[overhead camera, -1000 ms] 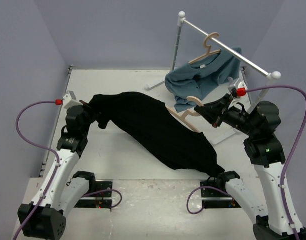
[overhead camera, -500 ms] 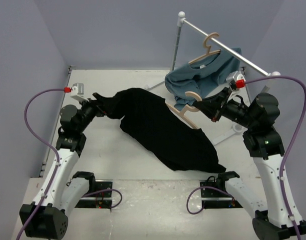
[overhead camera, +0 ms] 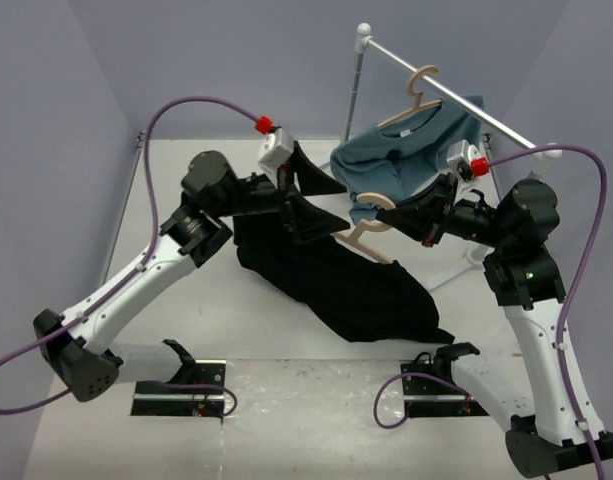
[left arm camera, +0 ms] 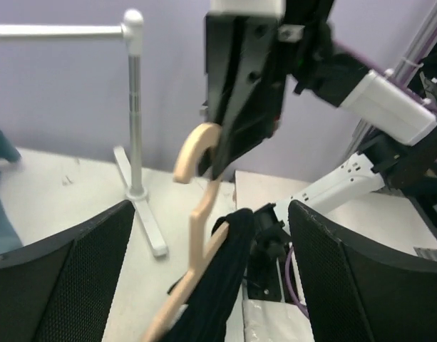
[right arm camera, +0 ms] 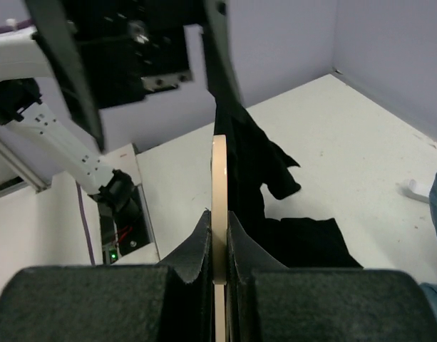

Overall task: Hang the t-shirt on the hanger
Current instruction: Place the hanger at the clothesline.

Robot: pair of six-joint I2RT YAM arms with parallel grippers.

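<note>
Clamping the hanger (overhead camera: 376, 248), right gripper (right arm camera: 218, 235) is closed tight; hanger runs 10-to-4 o'clock, hook toward 1; left gripper (left arm camera: 209, 235) spread wide, empty, beside the t-shirt (overhead camera: 356, 285).

The black t-shirt (overhead camera: 336, 280) hangs from the hanger in the air over the white table (overhead camera: 256, 330). It runs from the far middle down toward the near right. The pale wooden hanger (overhead camera: 369, 246) is up in the air. It is tilted with its hook uppermost and is pinched in the closed right gripper (right arm camera: 219, 228). Black fabric drapes along one of its shoulders.
</note>
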